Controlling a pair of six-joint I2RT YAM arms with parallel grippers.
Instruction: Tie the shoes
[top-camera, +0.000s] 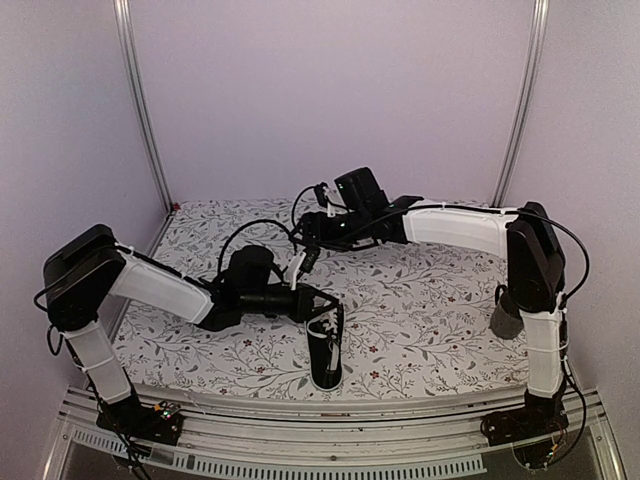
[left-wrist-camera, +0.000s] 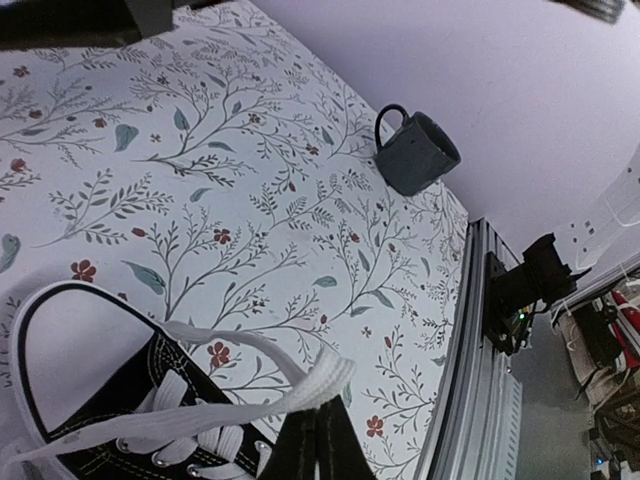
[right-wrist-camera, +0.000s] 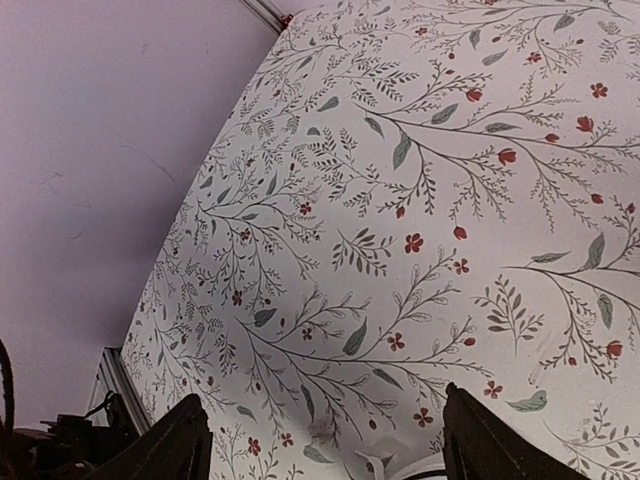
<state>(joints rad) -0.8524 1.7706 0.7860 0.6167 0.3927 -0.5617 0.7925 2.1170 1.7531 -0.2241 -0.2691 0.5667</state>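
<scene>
The black sneaker (top-camera: 326, 358) with a white toe cap lies near the table's front edge, toe toward the arms. In the left wrist view the shoe (left-wrist-camera: 165, 380) is at the lower left, its white laces crossing the eyelets. My left gripper (top-camera: 333, 303) is just above the shoe. In its wrist view the left gripper (left-wrist-camera: 320, 412) is shut on a folded white lace (left-wrist-camera: 335, 380), pulled taut away from the shoe. My right gripper (top-camera: 306, 233) hovers over the middle of the table behind the shoe. Its wrist view shows the right gripper (right-wrist-camera: 325, 405) wide open and empty above the floral cloth.
A dark grey mug (left-wrist-camera: 416, 153) stands at the table's right side, partly hidden behind the right arm (top-camera: 504, 320). The floral cloth (top-camera: 430, 300) covers the table. A metal rail (left-wrist-camera: 470, 380) runs along the near edge. White walls enclose the back and sides.
</scene>
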